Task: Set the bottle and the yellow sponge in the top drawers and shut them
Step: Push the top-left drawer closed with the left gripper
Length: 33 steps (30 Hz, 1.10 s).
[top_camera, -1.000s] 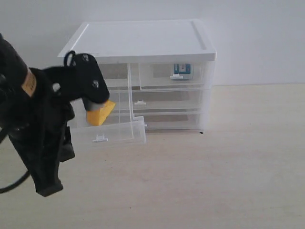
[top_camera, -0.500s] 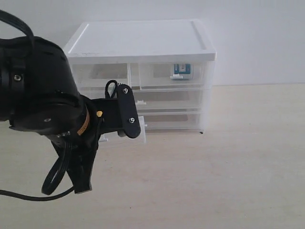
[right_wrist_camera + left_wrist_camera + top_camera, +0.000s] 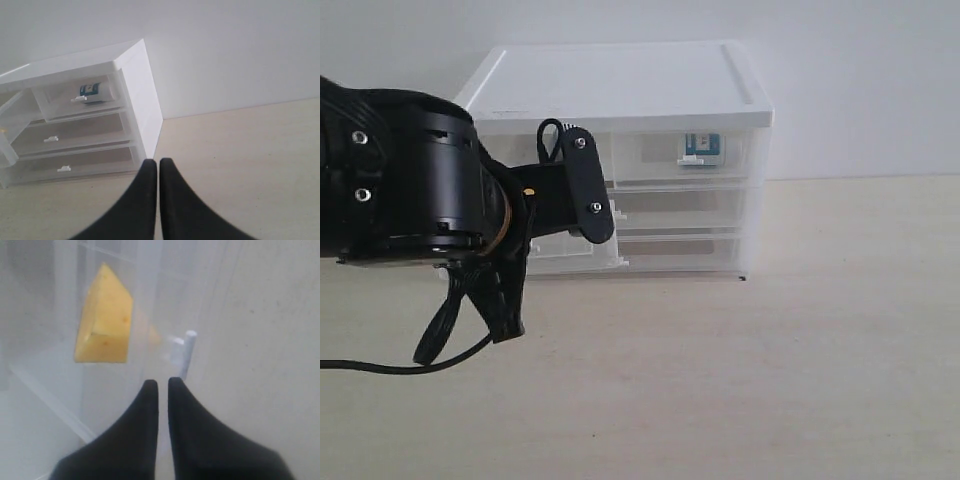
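Note:
The yellow sponge (image 3: 104,322) lies inside the top left drawer (image 3: 150,300), seen through its translucent front. That drawer (image 3: 612,258) still stands out of the white cabinet (image 3: 620,85), mostly hidden behind my left arm. My left gripper (image 3: 163,382) is shut and empty, its tips just short of the drawer's white tab handle (image 3: 186,351). In the exterior view the left gripper (image 3: 598,228) is side-on at the drawer front. The bottle (image 3: 701,148) lies in the top right drawer (image 3: 680,158), which is pushed in; the bottle (image 3: 91,91) also shows in the right wrist view. My right gripper (image 3: 158,162) is shut and empty, well back from the cabinet.
Two full-width drawers (image 3: 680,215) below are pushed in. The pale wooden table (image 3: 770,380) stretches in front and to the right of the cabinet. A black cable (image 3: 380,368) trails from the left arm near the front left. A white wall stands behind.
The left gripper let the sponge go into the open top left drawer, shut, and moved level to the drawer's front. The drawer front now sits a little nearer the cabinet.

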Each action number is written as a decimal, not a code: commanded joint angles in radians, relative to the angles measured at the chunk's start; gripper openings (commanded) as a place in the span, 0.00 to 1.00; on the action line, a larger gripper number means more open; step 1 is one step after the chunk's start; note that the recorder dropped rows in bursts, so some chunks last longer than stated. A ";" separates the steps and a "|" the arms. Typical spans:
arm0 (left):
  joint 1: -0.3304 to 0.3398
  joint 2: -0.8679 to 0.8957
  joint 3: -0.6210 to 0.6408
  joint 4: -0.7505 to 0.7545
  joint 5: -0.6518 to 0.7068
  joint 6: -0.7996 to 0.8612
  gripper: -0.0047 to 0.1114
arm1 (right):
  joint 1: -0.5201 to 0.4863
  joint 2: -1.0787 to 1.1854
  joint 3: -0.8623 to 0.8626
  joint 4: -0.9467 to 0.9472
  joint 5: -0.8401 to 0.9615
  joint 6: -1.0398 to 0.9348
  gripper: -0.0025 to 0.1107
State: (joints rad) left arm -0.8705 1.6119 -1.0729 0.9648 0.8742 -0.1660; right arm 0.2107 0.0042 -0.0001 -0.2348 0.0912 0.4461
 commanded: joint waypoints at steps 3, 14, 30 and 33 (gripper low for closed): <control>0.003 0.000 0.004 0.203 -0.049 -0.142 0.08 | -0.002 -0.004 0.000 -0.003 -0.002 -0.003 0.02; 0.099 0.042 0.002 0.315 -0.120 -0.222 0.08 | -0.002 -0.004 0.000 -0.003 -0.002 -0.007 0.02; 0.190 0.170 -0.010 0.780 -0.171 -0.674 0.08 | -0.002 -0.004 0.000 -0.003 -0.004 -0.009 0.02; 0.215 0.198 -0.058 0.780 -0.169 -0.715 0.08 | -0.002 -0.004 0.000 -0.003 -0.004 -0.009 0.02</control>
State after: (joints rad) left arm -0.6672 1.8022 -1.0986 1.7270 0.7001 -0.8370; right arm 0.2107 0.0042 -0.0001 -0.2348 0.0912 0.4461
